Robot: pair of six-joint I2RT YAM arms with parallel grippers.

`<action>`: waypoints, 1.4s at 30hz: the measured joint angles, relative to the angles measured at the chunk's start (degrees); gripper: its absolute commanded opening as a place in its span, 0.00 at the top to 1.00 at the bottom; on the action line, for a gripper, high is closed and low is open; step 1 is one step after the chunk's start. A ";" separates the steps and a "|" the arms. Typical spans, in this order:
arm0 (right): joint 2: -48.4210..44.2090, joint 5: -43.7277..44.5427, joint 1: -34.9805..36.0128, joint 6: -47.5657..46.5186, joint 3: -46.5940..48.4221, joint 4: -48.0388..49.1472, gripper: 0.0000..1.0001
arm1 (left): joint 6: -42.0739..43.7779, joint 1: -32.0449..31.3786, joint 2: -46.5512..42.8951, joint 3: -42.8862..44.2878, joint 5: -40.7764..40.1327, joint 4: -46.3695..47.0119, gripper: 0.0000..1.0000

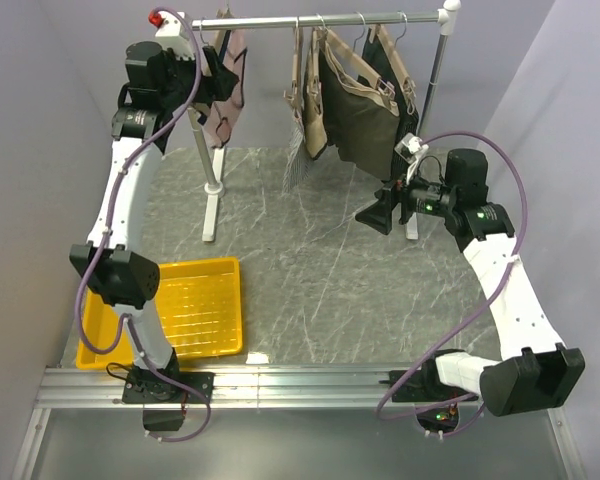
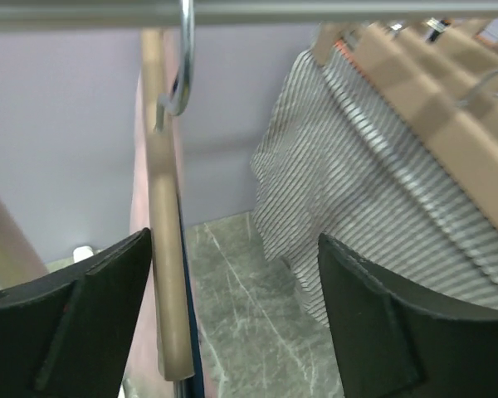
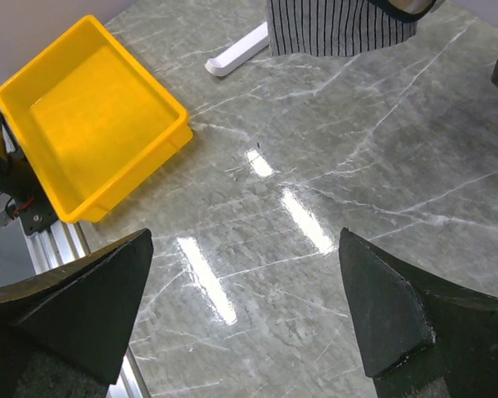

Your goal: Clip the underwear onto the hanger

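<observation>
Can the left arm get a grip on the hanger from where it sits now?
Probably yes. The left gripper is open, and the hanger hangs from the rail just ahead of it, nearer its left finger, with nothing between. The striped garment hangs off to the right.

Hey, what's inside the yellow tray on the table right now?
Nothing shows inside the yellow tray; the right wrist view shows its floor bare. From above, the left arm covers its left edge.
</observation>
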 measured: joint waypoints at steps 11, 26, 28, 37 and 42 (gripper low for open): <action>-3.21 1.31 0.00 -0.17 -4.07 -0.07 0.00 | 0.04 -0.02 -10.82 -6.10 -0.09 1.27 0.01; -11.13 8.96 0.00 -0.79 -7.72 -2.62 0.00 | 0.74 10.36 -24.13 -16.72 1.79 -8.24 0.01; -11.98 10.62 -0.02 -0.46 -9.07 -2.93 0.00 | 2.14 11.06 -26.58 -21.07 2.56 -10.58 0.01; -12.37 20.15 -0.28 2.89 -16.81 -4.31 0.00 | 10.56 12.28 -35.01 -44.87 5.11 -19.63 0.01; -14.58 23.28 -0.33 5.03 -25.99 -1.81 0.00 | 12.37 12.44 -40.24 -62.01 3.04 -19.98 0.01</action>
